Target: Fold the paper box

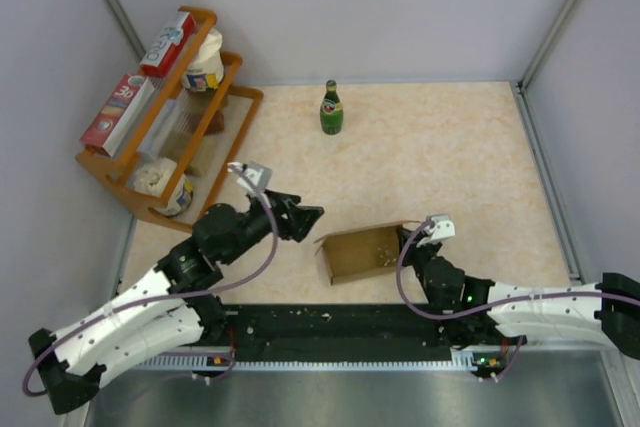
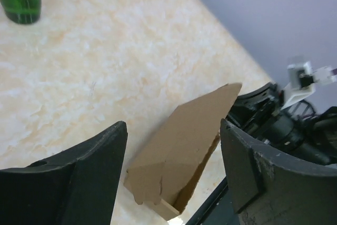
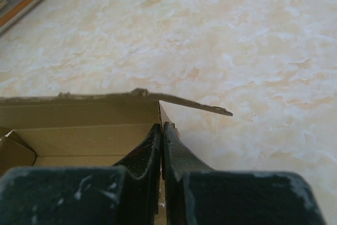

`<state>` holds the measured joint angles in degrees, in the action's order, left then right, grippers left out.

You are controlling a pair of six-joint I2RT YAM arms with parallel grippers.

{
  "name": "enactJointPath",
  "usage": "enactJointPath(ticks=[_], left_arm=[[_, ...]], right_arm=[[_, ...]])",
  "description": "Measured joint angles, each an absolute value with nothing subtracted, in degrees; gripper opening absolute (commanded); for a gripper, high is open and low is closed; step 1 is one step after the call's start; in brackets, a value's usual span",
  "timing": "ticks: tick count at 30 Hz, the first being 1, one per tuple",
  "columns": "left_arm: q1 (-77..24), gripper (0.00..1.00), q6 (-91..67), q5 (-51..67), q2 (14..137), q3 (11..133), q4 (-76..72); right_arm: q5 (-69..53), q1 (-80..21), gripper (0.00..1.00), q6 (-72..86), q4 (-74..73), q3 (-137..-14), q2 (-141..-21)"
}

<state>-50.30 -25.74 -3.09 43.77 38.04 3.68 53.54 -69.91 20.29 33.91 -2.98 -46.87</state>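
Brown paper box (image 1: 362,253) sits open-topped near the desk's (image 1: 470,157) front edge btwn the arms; w/ right hand (image 3: 161,130) pinched shut on its right end wall as anchor, left hand (image 1: 312,215), open & just beside the left end, should press that panel in squarely.

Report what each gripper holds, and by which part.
The right gripper pinches the paper box by its right end wall. The left gripper is open near the box's other end, holding nothing.
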Motion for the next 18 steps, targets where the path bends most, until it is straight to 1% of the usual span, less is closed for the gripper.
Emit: enactJointPath(ticks=[3, 6, 10, 14, 18], left_arm=[[-50.2, 0.78, -25.9, -4.7, 33.0, 33.5, 2.1], [-50.3, 0.78, -25.8, -3.1, 27.3, 29.3, 0.2], [-52.7, 0.76, -25.8, -1.5, 27.1, 24.9, 2.8], [-59.0, 0.74, -25.9, -4.6, 28.5, 23.6, 8.3], [-63.4, 0.73, -25.5, -6.9, 31.4, 23.6, 9.0]], right_arm=[[53.8, -70.0, 0.0, 21.4, 32.2, -3.0, -45.6], [53.9, -70.0, 0.0, 22.2, 30.8, -3.0, -44.6], [53.9, -70.0, 0.0, 23.3, 28.5, -3.0, -44.1], [53.9, -70.0, 0.0, 24.4, 26.3, -3.0, -44.1], [53.9, -70.0, 0.0, 25.0, 25.6, -3.0, -44.3]])
